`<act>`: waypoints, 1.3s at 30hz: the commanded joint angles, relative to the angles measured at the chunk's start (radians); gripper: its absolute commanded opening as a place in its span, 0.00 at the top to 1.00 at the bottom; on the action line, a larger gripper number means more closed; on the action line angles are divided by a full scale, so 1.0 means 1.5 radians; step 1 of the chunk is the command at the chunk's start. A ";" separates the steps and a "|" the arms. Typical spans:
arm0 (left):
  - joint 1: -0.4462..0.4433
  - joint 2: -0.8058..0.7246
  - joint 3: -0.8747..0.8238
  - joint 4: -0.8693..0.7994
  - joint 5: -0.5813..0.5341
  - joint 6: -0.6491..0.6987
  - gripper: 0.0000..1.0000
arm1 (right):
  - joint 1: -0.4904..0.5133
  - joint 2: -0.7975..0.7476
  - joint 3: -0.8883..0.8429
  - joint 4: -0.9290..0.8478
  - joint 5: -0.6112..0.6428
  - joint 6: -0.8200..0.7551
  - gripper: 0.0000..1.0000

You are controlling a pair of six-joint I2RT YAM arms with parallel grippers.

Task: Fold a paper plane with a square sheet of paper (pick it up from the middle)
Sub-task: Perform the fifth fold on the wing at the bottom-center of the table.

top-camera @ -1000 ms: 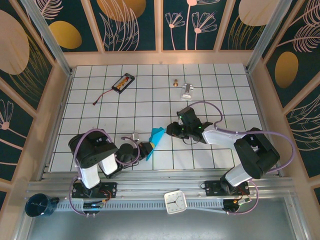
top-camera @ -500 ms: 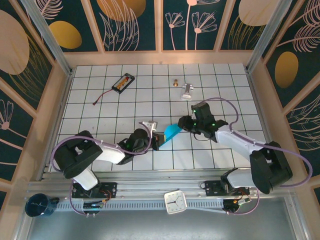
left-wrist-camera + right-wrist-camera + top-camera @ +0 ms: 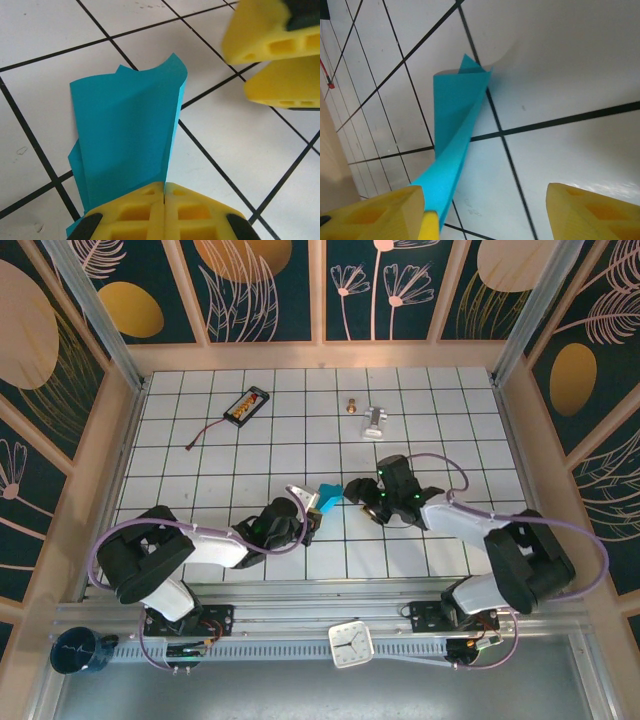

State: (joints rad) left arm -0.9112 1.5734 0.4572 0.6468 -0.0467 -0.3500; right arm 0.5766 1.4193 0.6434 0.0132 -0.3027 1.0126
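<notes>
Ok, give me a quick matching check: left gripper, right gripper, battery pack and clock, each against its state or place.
1. left gripper
2. right gripper
3. battery pack
4. clock

A. far-left part of the table
B. open
C. on the near rail
D. shut on the paper

Pairs: 1-D, 2-B, 3-A, 4-C.

Paper plane [image 3: 125, 135]: thin teal paper, matt and smooth, crisp creases, far edge slightly curled.
Left gripper [image 3: 164, 189], at the paper plane's near end: yellow plastic fingers [image 3: 135, 215], matt, faintly grainy, with moulded hollows.
Right gripper [image 3: 490, 215], beside the paper plane: same yellow matt plastic.
Table [image 3: 240, 150], under the paper plane: white tiles, smooth, soft sheen, black lines, a few small scuffs.
Well beyond the paper plane: silver metal piece [image 3: 374, 421], bright; battery pack [image 3: 246, 406], black, finish too small to tell.
</notes>
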 commanded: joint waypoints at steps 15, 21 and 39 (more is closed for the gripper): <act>-0.014 0.002 -0.027 0.033 0.027 0.063 1.00 | 0.007 0.122 0.016 0.134 -0.024 0.105 0.55; -0.014 0.009 -0.033 0.037 0.044 0.078 1.00 | 0.005 0.124 0.024 0.113 -0.003 0.108 0.77; -0.016 0.011 0.002 -0.058 0.023 0.115 0.75 | 0.010 0.131 0.056 0.066 0.000 0.094 0.99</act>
State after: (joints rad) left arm -0.9310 1.5852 0.4274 0.6071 0.0158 -0.2058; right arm 0.5861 1.6009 0.7006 0.1486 -0.3153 1.1652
